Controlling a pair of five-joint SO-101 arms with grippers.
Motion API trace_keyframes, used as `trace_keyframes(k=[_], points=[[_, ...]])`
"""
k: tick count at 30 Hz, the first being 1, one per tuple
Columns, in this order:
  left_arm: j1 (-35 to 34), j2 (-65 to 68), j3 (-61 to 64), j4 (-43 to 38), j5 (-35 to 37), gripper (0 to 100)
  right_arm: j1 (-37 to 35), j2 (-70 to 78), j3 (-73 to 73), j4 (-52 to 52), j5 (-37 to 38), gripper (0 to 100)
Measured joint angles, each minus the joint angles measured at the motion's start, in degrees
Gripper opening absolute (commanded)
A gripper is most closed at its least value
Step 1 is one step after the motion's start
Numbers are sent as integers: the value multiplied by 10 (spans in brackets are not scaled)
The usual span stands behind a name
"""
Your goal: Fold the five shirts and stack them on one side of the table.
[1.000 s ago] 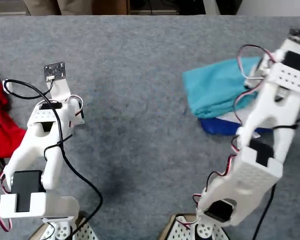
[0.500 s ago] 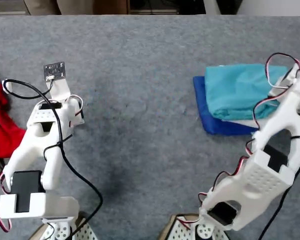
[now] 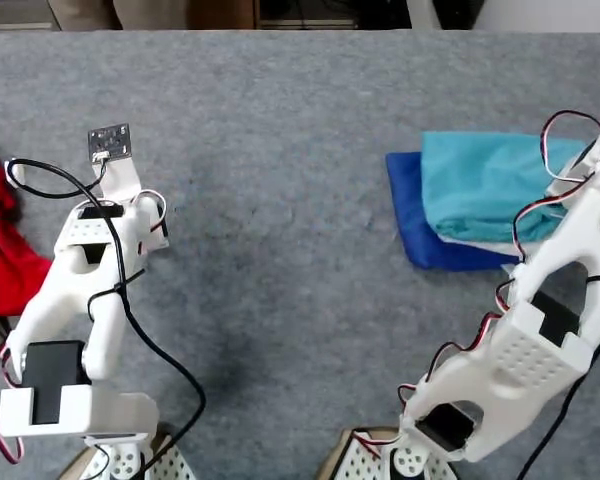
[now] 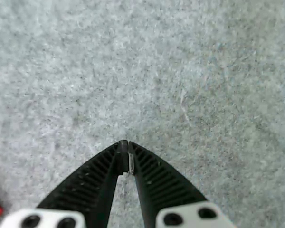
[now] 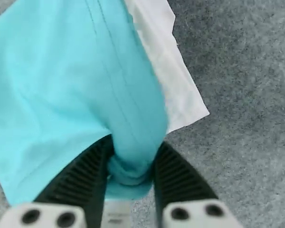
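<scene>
Pinching the turquoise shirt (image 5: 76, 95) between the jaws of the right gripper (image 5: 133, 142), resting it atop the blue shirt (image 3: 410, 220) and white shirt (image 5: 180, 90) at the table's (image 3: 280, 150) right side. Pressing together, empty, the jaws of the left gripper (image 4: 127, 147). Judging three stacked, leaving the crumpled red shirt (image 3: 0, 250) unfolded.

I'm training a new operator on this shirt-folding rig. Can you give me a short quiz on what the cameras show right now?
1. True or false: the right tool is shut on the turquoise shirt.
2. Fill in: the left tool, over the grey table, is shut and holds ____.
3. Which shirt lies lower in the stack? A. turquoise shirt B. blue shirt C. neither, they lie side by side

Key: 1 true; 2 nothing; 3 B
</scene>
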State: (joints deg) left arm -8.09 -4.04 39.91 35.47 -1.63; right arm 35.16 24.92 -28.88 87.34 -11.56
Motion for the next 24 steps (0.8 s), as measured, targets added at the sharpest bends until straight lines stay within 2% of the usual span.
trace_keyframes(k=[4,7,11,13,16,19,21,24], points=[[0,0,0,0,0,18,1,0,0,25,35,404],[0,0,0,0,0,18,1,0,-4,50,42,398],[-2,-4,0,0,12,18,1,0,-58,101,43,329],[-12,-9,-8,13,17,18,1,0,-97,128,43,260],[-55,-23,-67,94,18,18,1,0,-155,137,43,117],[-126,-37,-160,200,18,19,1,0,-192,138,43,0],[-181,-38,-215,249,15,40,-2,0,-200,138,43,37],[-258,-38,-257,273,-25,162,-24,0,-200,139,43,68]])
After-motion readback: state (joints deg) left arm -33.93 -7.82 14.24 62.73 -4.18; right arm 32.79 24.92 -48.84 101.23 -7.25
